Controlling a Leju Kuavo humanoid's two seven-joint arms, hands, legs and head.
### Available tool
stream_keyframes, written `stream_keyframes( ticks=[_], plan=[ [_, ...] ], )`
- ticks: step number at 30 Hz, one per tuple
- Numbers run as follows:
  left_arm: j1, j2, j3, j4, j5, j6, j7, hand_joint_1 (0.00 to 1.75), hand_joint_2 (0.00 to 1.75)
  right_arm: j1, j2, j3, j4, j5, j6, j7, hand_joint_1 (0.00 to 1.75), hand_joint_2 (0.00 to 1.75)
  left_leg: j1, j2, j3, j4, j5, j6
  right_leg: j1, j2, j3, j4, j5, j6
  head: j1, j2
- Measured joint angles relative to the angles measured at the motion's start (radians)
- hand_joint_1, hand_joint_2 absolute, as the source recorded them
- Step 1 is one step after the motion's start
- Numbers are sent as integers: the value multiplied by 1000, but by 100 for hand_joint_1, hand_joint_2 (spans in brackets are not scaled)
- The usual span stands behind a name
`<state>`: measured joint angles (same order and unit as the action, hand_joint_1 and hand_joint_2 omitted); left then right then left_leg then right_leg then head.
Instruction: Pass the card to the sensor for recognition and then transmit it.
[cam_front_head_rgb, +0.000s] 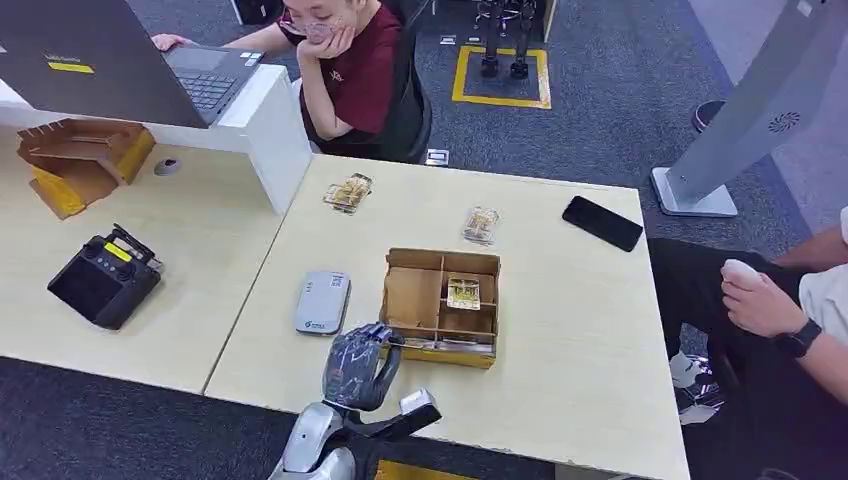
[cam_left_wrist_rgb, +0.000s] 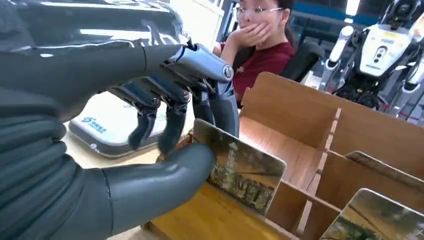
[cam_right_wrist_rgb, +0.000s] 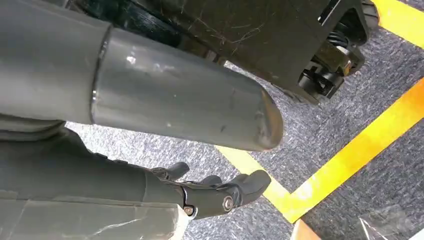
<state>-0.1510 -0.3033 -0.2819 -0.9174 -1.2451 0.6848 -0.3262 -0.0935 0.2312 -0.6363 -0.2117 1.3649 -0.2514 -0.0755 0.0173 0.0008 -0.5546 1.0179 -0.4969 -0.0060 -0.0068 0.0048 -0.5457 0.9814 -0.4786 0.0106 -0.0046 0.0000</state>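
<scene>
Where the left hand (cam_front_head_rgb: 358, 365) reaches over the desk's (cam_front_head_rgb: 560, 340) near edge, it meets the front left corner of a brown divided card box (cam_front_head_rgb: 441, 305). Left wrist view: the thumb and the dark fingers (cam_left_wrist_rgb: 172, 112) pinch a picture-printed card (cam_left_wrist_rgb: 243, 172), which stands tilted in the box's front slot, against the front wall. A second card (cam_front_head_rgb: 463, 292) leans tilted in a rear right compartment; the left compartment holds nothing visible. The grey-and-white card sensor (cam_front_head_rgb: 322, 301) lies flat on the desk just beside the box's left side, apart from it, with bare desk surface between it and the near edge. Behind the box, two clear-wrapped card packs (cam_front_head_rgb: 348, 192) (cam_front_head_rgb: 481, 225) rest toward the far edge, well apart from each other, and a black phone (cam_front_head_rgb: 602, 222) lies near the far right corner. Broad open desk surface extends to the right of the box up to the right edge, where a seated person's forearm and wristwatch (cam_front_head_rgb: 800, 338) are seen. Right wrist view: the right hand (cam_right_wrist_rgb: 210, 192) hangs over grey carpet with yellow floor tape (cam_right_wrist_rgb: 350, 155), fingers loosely curled and apart, holding nothing.
</scene>
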Motion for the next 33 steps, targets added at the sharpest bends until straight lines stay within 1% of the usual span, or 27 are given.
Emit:
stream_keyframes(
  ticks=[8,13,15,17,19,20,22,25,27,30,33],
  plan=[
    [-7,0,0,14,7,0,-2,175,175,0,0,1,0,0,0,0,0,0,0,0,0,0,0,0,0,0,0,0,0,0,0,0],
    [-9,-1,0,20,0,0,-19,175,175,0,0,2,0,0,0,1,0,0,0,0,0,0,0,1,0,0,1,0,0,0,0,0],
    [-8,-1,0,7,4,0,-35,175,175,0,0,2,0,-2,-1,2,0,0,0,0,0,0,1,1,0,0,0,0,0,0,0,0],
    [-11,-2,-7,-24,45,0,-35,175,175,1,0,2,0,-6,-3,5,0,0,0,0,0,0,1,1,0,0,0,0,0,0,0,0],
    [-21,2,-37,-64,106,-2,12,175,175,2,0,2,0,-11,-10,9,0,0,0,0,0,0,1,1,0,0,0,0,1,0,0,0],
    [-27,5,-67,-102,151,-8,52,175,175,4,0,2,0,-17,-14,8,0,0,0,0,0,0,1,1,0,0,0,0,1,0,0,0],
    [-48,14,-127,-189,180,-8,115,175,175,10,0,2,0,-23,-21,8,0,0,0,-1,-1,0,1,1,0,-2,0,0,1,0,0,0],
    [-89,35,-208,-317,171,-8,181,175,175,15,0,2,1,-27,-26,8,0,0,0,-1,-1,0,1,1,0,-1,0,0,1,0,0,0],
    [-119,50,-240,-383,163,-8,203,175,175,18,0,2,1,-27,-26,10,0,0,0,-1,-1,0,1,1,0,-1,0,0,1,0,0,0],
    [-160,65,-257,-430,158,-11,227,175,175,17,0,2,1,-23,-21,12,0,0,0,-1,-1,0,1,1,0,-2,0,0,1,0,0,0],
    [-203,76,-258,-433,102,-2,269,175,175,15,0,2,1,-9,-11,21,0,0,0,-1,-1,0,1,1,0,-2,0,1,1,0,0,0]
  ],
)
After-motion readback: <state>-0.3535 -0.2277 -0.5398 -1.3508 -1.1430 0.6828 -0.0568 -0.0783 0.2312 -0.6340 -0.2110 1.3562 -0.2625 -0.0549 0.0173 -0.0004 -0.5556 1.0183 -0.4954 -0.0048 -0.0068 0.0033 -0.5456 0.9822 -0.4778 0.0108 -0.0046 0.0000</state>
